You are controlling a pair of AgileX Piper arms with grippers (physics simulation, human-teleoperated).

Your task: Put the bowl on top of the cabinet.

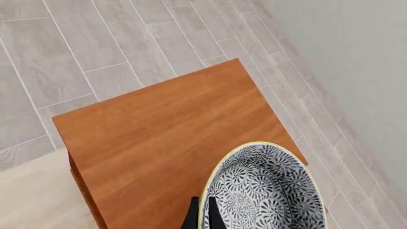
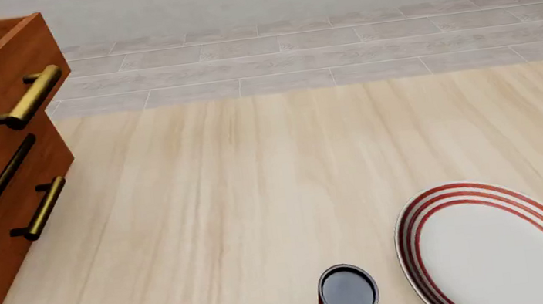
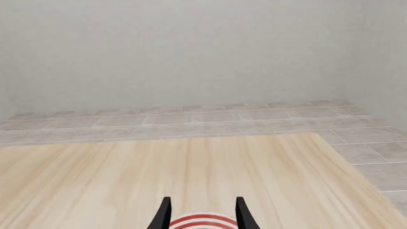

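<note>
My left gripper pinches the bowl by its yellow-green rim, one finger inside and one outside, and holds it above the cabinet top at the lower right of the left wrist view; whether the bowl touches the wood I cannot tell. The bowl looks empty. My right gripper is spread wide with nothing between its fingers, hovering over the plate. A can stands just beside the plate, bottom centre of the front view.
</note>
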